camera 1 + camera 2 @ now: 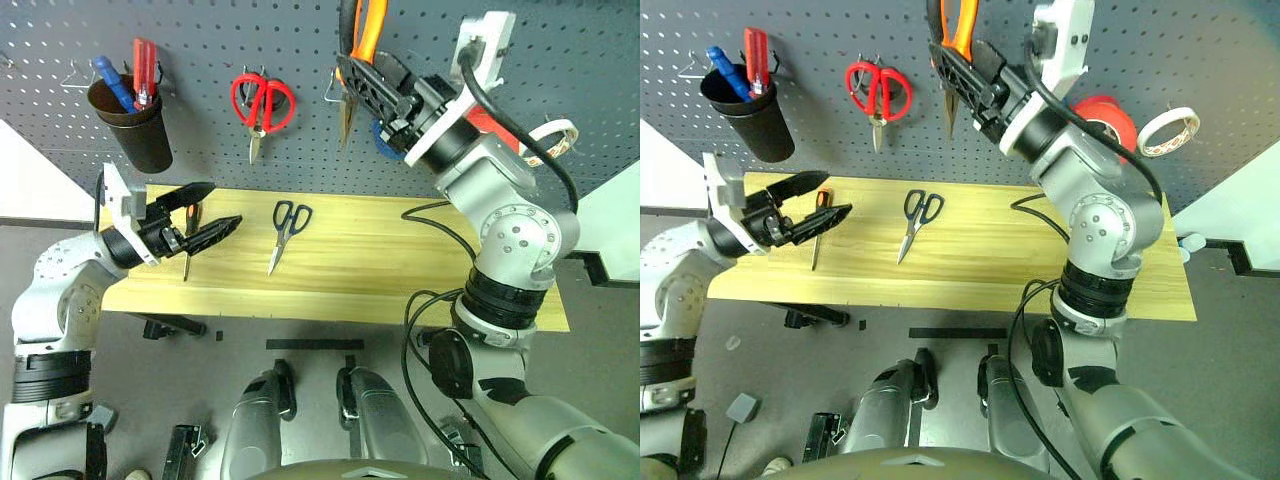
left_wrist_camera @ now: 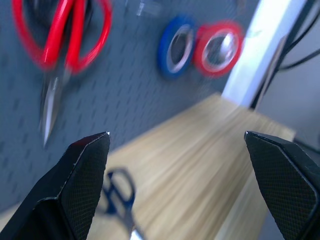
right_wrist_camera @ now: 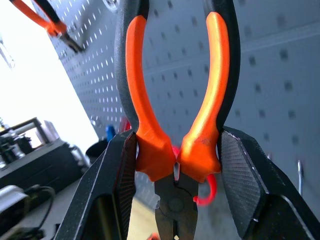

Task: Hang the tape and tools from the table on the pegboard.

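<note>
The right tool (image 1: 372, 85) is up against the pegboard (image 1: 200, 40), clamped on the orange-and-black pliers (image 3: 175, 125) just above their pivot, handles up and nose down. The left tool (image 1: 205, 208) hangs with its fingers spread wide and empty over the left end of the table (image 1: 380, 260). Just beyond it the small screwdriver (image 1: 818, 225) lies on the wood, with the dark scissors (image 1: 287, 230) flat further right. The orange-red tape (image 1: 1110, 118) sits on the board behind the right arm.
</note>
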Action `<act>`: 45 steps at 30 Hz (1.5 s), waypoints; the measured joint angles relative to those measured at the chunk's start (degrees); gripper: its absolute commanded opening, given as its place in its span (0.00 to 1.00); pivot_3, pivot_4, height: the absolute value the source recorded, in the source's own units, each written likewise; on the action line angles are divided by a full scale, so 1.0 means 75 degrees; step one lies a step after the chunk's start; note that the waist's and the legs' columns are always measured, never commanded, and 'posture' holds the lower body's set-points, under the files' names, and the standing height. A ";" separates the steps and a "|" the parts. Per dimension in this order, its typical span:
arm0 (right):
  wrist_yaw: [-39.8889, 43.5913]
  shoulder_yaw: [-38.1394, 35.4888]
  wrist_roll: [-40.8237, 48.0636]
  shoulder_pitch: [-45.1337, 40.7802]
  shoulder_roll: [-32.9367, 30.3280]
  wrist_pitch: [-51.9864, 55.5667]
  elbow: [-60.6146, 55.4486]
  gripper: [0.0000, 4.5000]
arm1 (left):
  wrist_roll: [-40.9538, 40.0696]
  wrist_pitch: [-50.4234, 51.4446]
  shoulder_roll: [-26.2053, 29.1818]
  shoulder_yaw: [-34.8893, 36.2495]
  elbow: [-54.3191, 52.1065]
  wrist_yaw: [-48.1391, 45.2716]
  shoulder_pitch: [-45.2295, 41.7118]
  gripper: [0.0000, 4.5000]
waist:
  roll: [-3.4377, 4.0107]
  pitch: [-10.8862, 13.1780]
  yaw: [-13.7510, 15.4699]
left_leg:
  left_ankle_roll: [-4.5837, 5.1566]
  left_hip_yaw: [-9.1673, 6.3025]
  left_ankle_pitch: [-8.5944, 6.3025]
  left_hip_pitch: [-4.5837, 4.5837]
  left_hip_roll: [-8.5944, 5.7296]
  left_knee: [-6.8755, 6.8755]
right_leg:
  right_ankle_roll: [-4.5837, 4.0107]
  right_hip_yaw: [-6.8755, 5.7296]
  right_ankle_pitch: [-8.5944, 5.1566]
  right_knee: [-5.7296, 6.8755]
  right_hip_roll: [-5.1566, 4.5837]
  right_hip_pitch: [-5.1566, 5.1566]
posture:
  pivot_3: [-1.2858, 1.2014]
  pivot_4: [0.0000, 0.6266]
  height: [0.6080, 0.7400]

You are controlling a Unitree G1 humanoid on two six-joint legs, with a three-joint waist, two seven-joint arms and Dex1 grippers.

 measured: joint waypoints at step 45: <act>-0.2539 0.1160 -0.3466 -0.2675 0.0541 -0.8006 0.9709 0.46 | 0.0376 -0.0494 0.0569 0.0749 0.0253 0.0254 -0.0484 1.00 | -0.0034 -0.0295 0.0015 | 0.0022 -0.0001 0.0199 0.0013 0.0004 -0.0009 | -0.0036 0.0000 0.0190 0.0042 0.0007 -0.0010 | 0.53 0.20 1.00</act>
